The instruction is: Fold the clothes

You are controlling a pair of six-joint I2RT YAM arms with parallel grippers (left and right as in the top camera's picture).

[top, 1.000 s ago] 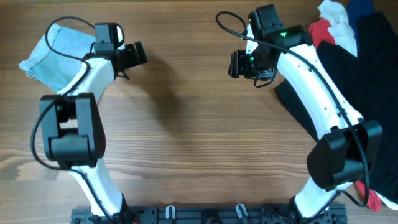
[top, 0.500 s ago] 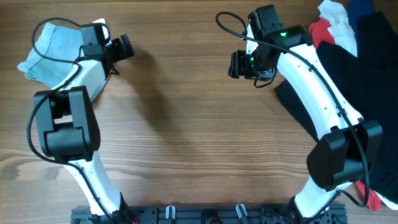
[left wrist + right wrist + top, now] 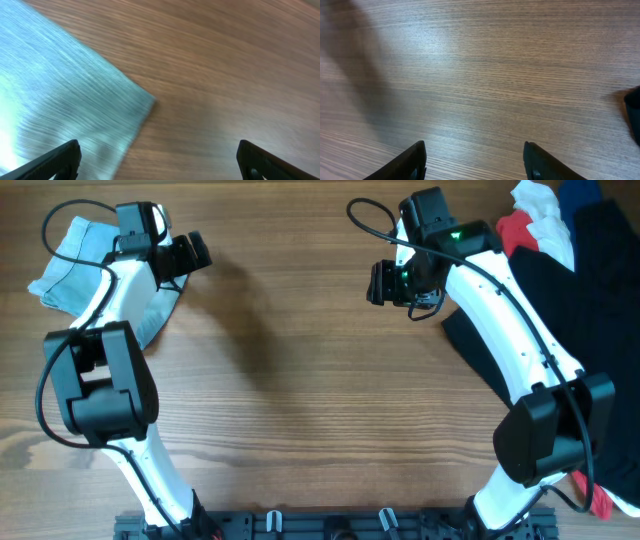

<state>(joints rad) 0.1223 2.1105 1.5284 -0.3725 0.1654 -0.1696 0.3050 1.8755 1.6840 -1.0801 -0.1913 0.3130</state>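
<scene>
The denim shorts (image 3: 62,272) lie at the table's (image 3: 300,400) ten o'clock. The left gripper (image 3: 195,252) hangs over their three-o'clock edge, jaws wide and empty. The right gripper (image 3: 378,282) hovers at one o'clock above bare wood, only partly open.

The shorts (image 3: 62,275) are pale, faded blue. The table (image 3: 300,400) is brown woodgrain. One garment (image 3: 600,265) is black, with red cloth (image 3: 515,230) and white cloth (image 3: 540,208).

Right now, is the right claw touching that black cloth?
Apart. The right wrist view shows the right gripper open over the table, with wood between it and the black garment at the frame's edge.
</scene>
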